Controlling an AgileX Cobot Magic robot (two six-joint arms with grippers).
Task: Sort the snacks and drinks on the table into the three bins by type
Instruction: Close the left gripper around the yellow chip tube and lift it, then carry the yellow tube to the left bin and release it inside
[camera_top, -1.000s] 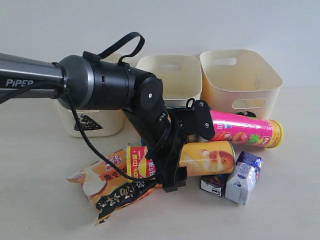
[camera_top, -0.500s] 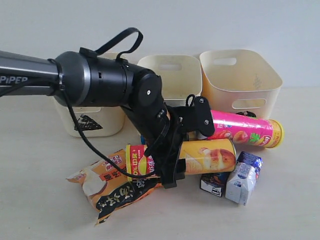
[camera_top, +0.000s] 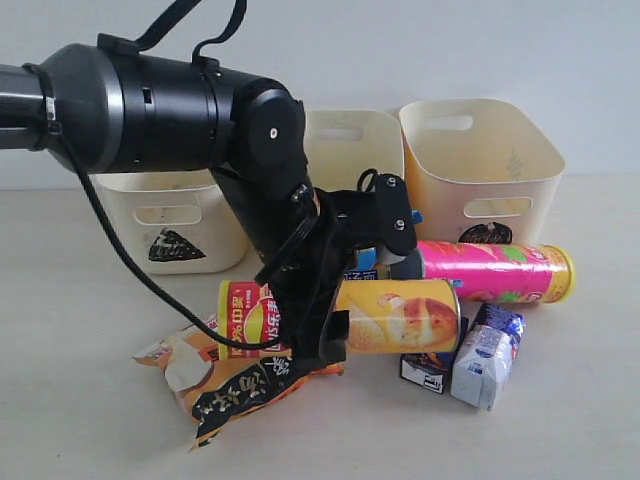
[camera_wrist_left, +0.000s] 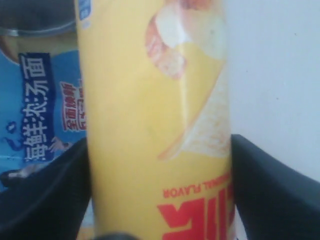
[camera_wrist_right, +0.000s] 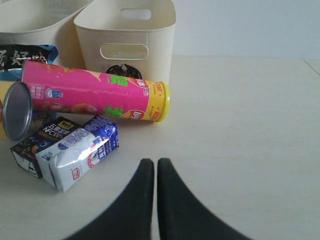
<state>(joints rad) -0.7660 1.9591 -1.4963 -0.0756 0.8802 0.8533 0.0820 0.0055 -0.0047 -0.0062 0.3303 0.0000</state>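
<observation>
My left gripper (camera_top: 358, 290) is shut on the yellow chip tube (camera_top: 400, 315), one finger on each side of it (camera_wrist_left: 155, 125). The tube lies level, just above the orange-and-black noodle packet (camera_top: 225, 370). Behind it lies the pink tube (camera_top: 495, 270), with a bit of the blue-and-black packet (camera_wrist_left: 40, 115) showing beside it. The dark purple carton (camera_wrist_right: 42, 140) and the white-and-blue carton (camera_wrist_right: 80, 150) lie together at the right. My right gripper (camera_wrist_right: 156, 162) is shut on nothing over bare table and is outside the exterior view.
Three cream bins stand at the back: the triangle bin (camera_top: 170, 225) on the left, a middle bin (camera_top: 345, 150) with its mark hidden by the arm, and the circle bin (camera_top: 480, 160) on the right. The left arm's black body covers much of the left side.
The left arm has risen and swung left, carrying the yellow tube up and left off the table. The pink tube has shifted slightly right.
</observation>
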